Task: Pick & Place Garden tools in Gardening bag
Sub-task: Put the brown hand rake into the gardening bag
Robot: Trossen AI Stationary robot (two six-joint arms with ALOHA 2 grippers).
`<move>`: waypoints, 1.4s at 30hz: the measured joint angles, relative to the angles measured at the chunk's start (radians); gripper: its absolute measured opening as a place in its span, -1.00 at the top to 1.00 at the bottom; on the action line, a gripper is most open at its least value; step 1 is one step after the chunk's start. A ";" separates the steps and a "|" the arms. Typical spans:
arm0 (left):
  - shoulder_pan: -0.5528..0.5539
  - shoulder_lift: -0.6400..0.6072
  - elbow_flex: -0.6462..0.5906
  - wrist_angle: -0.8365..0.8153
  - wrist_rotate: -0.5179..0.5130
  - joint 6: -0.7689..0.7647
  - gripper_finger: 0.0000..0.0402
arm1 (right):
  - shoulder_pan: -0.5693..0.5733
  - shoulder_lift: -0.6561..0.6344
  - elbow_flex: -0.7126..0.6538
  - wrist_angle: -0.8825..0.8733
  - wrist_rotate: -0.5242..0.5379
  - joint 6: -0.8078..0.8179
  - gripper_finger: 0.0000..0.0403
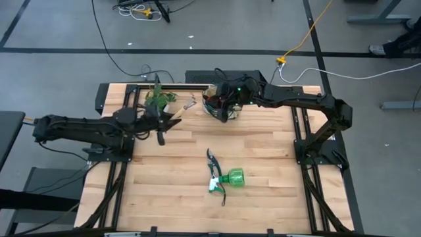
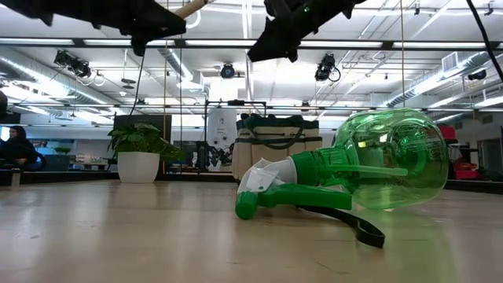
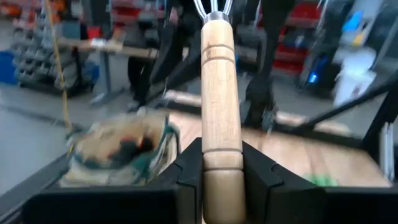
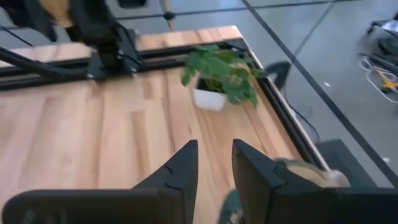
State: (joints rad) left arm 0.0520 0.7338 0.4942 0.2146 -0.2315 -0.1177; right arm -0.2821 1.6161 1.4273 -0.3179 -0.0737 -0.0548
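My left gripper (image 1: pixel 164 124) is shut on a wooden-handled hand tool (image 1: pixel 181 110), held above the table's far left part, next to the potted plant (image 1: pixel 158 99). The tool's metal prongs (image 1: pixel 191 103) point toward the gardening bag (image 1: pixel 212 105). My right gripper (image 1: pixel 220 108) hovers over the bag (image 4: pixel 308 177), open and empty (image 4: pixel 215 168). The green spray bottle (image 1: pixel 231 178) lies on its side mid-table, partly on the dark-handled pruning shears (image 1: pixel 212 160). The black gloves are not in view. My left gripper pinches the wooden handle's butt end (image 3: pixel 222 155) between its two fingers (image 3: pixel 186 171). The fingers lie along the handle, which sticks straight out ahead of them, prongs (image 3: pixel 211 7) foremost. The tool is lifted clear of the table, about level.
The potted plant (image 2: pixel 141 149) stands at the far edge, left of the bag (image 2: pixel 271 149). The spray bottle (image 2: pixel 377 161) and shears lie toward the near middle. Bare wood lies at the table's left and right. A person sits in the room beyond (image 2: pixel 16 149).
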 joint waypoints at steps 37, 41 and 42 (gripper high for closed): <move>0.096 0.066 -0.049 0.364 0.192 0.052 0.67 | 0.158 0.027 -0.001 0.531 -0.120 0.073 0.52; 0.096 0.066 -0.049 0.365 0.192 0.052 0.67 | 0.166 0.061 -0.001 0.590 -0.126 0.071 0.52; 0.096 0.066 -0.049 0.364 0.192 0.052 0.67 | 0.166 0.070 -0.001 0.609 -0.126 0.067 0.52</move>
State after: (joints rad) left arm 0.1478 0.7994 0.4450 0.5787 -0.0391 -0.0658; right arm -0.1158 1.6861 1.4265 0.2906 -0.1998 0.0120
